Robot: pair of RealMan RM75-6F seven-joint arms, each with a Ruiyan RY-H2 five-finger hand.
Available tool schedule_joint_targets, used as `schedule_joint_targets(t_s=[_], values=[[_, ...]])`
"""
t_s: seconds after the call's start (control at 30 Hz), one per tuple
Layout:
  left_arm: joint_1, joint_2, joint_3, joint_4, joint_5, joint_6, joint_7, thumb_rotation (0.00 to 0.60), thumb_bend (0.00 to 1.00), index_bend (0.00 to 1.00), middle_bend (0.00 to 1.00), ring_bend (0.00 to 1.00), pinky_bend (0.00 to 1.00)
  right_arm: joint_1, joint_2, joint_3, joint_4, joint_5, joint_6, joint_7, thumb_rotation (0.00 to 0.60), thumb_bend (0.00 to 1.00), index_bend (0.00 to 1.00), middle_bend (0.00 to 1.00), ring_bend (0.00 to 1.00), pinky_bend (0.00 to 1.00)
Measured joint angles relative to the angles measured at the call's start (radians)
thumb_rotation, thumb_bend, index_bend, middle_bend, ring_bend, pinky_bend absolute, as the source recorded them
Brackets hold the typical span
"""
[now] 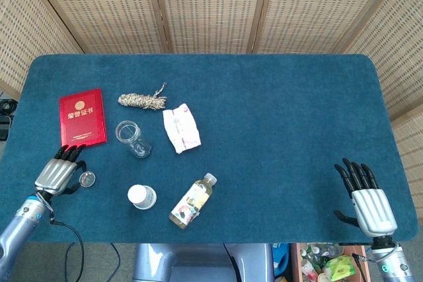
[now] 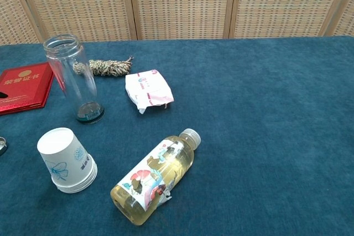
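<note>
My left hand (image 1: 58, 175) hovers low at the table's near left, fingers spread and holding nothing. Its fingertips reach the near edge of a red certificate booklet (image 1: 82, 116) (image 2: 22, 89). A small round lid (image 1: 86, 178) (image 2: 2, 146) lies just right of that hand. My right hand (image 1: 365, 200) hovers open at the near right corner, far from every object. Between them stand a clear glass jar (image 1: 132, 138) (image 2: 73, 77) and an upturned stack of paper cups (image 1: 141, 196) (image 2: 65, 160), and a drink bottle (image 1: 192, 201) (image 2: 155, 175) lies on its side.
A coil of rope (image 1: 143, 100) (image 2: 107, 67) lies behind the jar and a white packet (image 1: 182, 127) (image 2: 147, 90) to the right of it. The blue table cloth (image 1: 284, 117) spreads wide to the right. Wicker screens (image 1: 211, 4) close off the back. A bin with rubbish (image 1: 327, 265) sits below the front edge.
</note>
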Motion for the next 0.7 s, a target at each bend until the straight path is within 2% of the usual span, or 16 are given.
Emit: schedule_joint_targets(t_s=[0.7], values=[[-0.019, -0.037, 0.0, 0.023, -0.029, -0.016, 0.02, 0.6, 0.38, 0.48, 0.0, 0.0, 0.0, 0.001, 0.0, 0.0, 0.0, 0.001, -0.001, 0.002, 0.6, 0.0, 0.05, 0.0, 0.0, 0.0]])
